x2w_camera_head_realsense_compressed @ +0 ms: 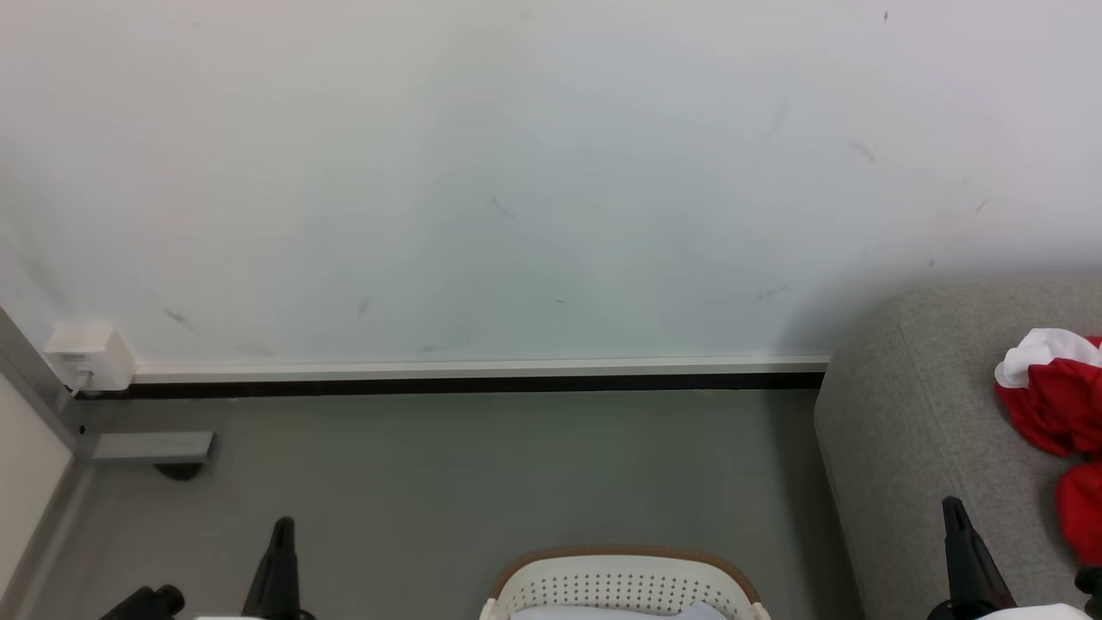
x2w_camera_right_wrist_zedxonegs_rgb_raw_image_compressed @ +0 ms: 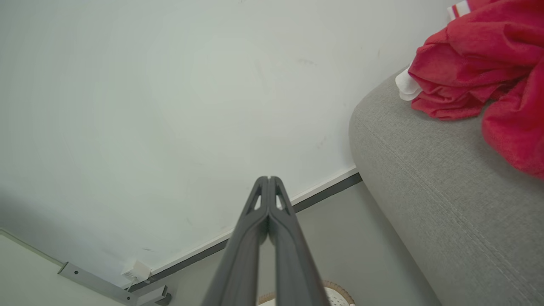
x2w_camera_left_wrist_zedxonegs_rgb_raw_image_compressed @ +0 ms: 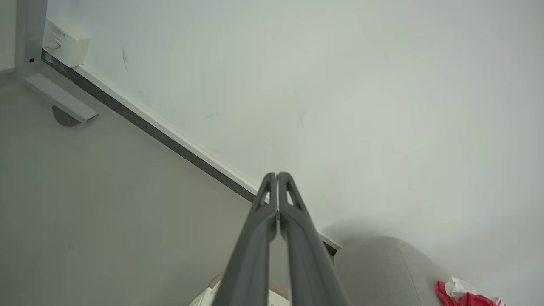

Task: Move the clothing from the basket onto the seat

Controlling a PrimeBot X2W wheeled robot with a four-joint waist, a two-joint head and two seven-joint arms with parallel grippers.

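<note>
Starting at the far left, a white wall box (x2w_camera_head_realsense_compressed: pixel 86 355) sits where the pale wall (x2w_camera_head_realsense_compressed: pixel 516 172) meets the grey floor (x2w_camera_head_realsense_compressed: pixel 482 465). The left gripper (x2w_camera_left_wrist_zedxonegs_rgb_raw_image_compressed: pixel 277 176) hangs above that floor, its jaws clenched tip to tip on nothing. At the bottom centre the basket (x2w_camera_head_realsense_compressed: pixel 624 553), cream with a tan rim, stands on the floor between the two arms. The right gripper (x2w_camera_right_wrist_zedxonegs_rgb_raw_image_compressed: pixel 269 179) is likewise pressed closed and empty, near the rounded end of the grey sofa (x2w_camera_head_realsense_compressed: pixel 904 430). The red clothing (x2w_camera_head_realsense_compressed: pixel 1055 405) with white trim lies bunched on the sofa's seat, apart from both grippers.
</note>
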